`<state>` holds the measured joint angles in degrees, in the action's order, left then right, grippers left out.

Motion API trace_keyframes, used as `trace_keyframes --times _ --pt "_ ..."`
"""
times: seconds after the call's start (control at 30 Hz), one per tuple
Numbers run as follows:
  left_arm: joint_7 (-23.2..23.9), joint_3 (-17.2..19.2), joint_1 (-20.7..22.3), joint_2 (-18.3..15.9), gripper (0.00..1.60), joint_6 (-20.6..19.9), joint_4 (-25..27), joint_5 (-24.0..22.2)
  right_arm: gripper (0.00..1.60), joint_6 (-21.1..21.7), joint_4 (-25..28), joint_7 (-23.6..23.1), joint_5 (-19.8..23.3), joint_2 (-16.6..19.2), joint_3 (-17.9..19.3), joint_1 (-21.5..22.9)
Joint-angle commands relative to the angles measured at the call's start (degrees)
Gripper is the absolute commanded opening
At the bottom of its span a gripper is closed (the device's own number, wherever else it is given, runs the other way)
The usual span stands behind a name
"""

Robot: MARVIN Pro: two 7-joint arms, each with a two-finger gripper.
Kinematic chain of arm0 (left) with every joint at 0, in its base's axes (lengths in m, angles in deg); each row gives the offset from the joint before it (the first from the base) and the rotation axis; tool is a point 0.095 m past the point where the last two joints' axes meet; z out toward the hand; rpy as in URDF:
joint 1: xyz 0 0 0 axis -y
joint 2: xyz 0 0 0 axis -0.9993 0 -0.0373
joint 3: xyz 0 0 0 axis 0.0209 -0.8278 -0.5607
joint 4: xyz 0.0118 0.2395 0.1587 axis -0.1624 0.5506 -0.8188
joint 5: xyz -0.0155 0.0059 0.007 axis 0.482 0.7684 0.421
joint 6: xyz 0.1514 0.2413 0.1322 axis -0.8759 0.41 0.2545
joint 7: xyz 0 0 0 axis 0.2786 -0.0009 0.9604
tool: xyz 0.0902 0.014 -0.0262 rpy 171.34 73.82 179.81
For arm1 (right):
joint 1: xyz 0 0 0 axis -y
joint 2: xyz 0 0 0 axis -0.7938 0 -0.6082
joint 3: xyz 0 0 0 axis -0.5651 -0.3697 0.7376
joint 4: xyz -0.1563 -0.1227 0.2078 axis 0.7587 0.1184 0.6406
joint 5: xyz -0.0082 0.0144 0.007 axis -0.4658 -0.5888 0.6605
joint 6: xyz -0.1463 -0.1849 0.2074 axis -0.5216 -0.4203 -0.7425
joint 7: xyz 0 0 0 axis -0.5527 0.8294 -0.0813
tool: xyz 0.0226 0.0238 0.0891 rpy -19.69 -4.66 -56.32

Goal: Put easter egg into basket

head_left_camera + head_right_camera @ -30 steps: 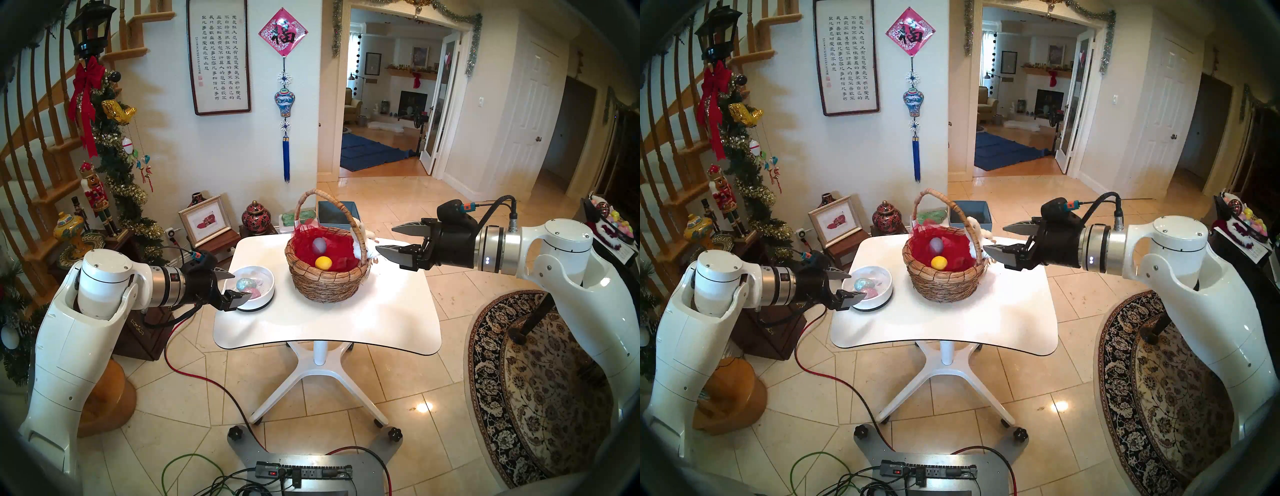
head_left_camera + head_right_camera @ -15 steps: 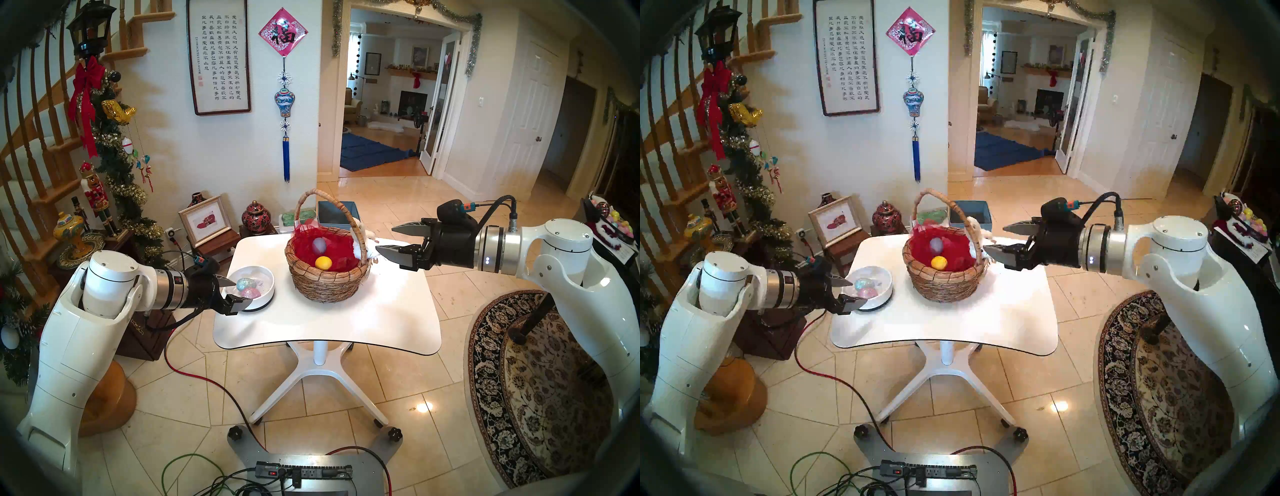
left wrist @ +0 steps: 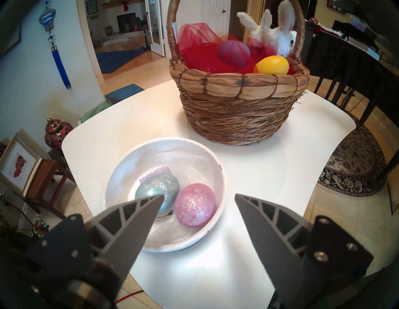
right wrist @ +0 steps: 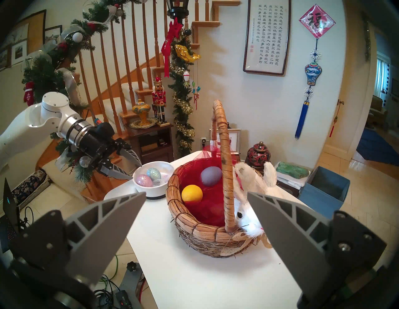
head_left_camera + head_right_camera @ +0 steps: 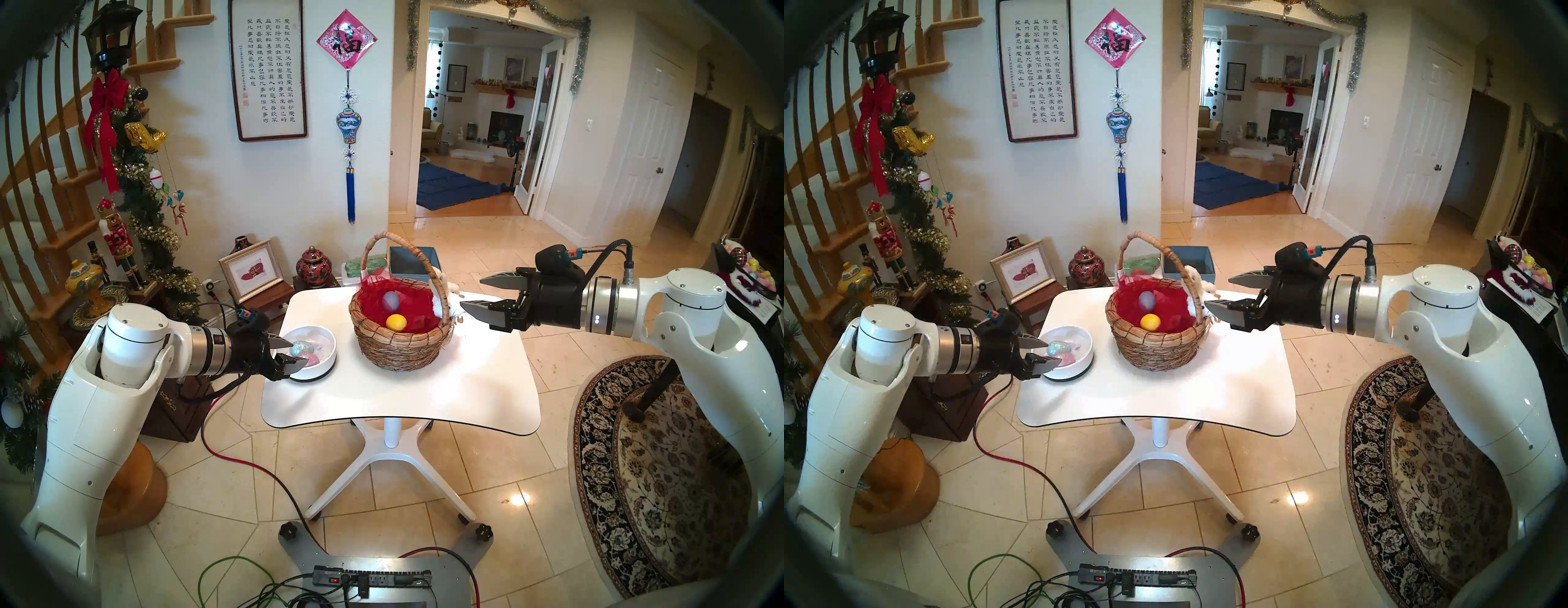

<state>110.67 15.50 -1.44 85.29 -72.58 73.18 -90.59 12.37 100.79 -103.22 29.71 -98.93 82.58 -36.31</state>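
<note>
While you look down from the head camera, a white table fills the middle. On it stands the wicker basket, lined with red mesh, already holding a purple egg and a yellow egg. Just to its left sits a shallow white bowl with a blue glitter egg touching a pink glitter egg. Your left gripper hovers at the bowl's rim, fingers partly apart and holding nothing. Your right gripper hangs beside the basket, fingers spread wide and empty.
</note>
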Motion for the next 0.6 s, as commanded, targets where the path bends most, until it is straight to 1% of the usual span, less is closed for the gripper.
trace_keyframes --times 0.0,0.37,0.57 --pt "-0.4 -0.6 1.2 0.4 1.23 -0.1 0.2 0.3 1.6 -0.2 0.0 0.1 -0.1 0.1 0.4 0.3" --pt "-0.8 -2.0 2.1 0.7 1.14 -0.8 -0.5 0.1 1.6 -0.3 0.0 0.2 -0.1 0.1 0.4 0.3" --pt "-1.4 -3.0 3.1 0.9 1.16 -1.3 -1.5 0.3 1.6 -0.3 0.0 0.2 -0.1 0.1 0.3 0.3"
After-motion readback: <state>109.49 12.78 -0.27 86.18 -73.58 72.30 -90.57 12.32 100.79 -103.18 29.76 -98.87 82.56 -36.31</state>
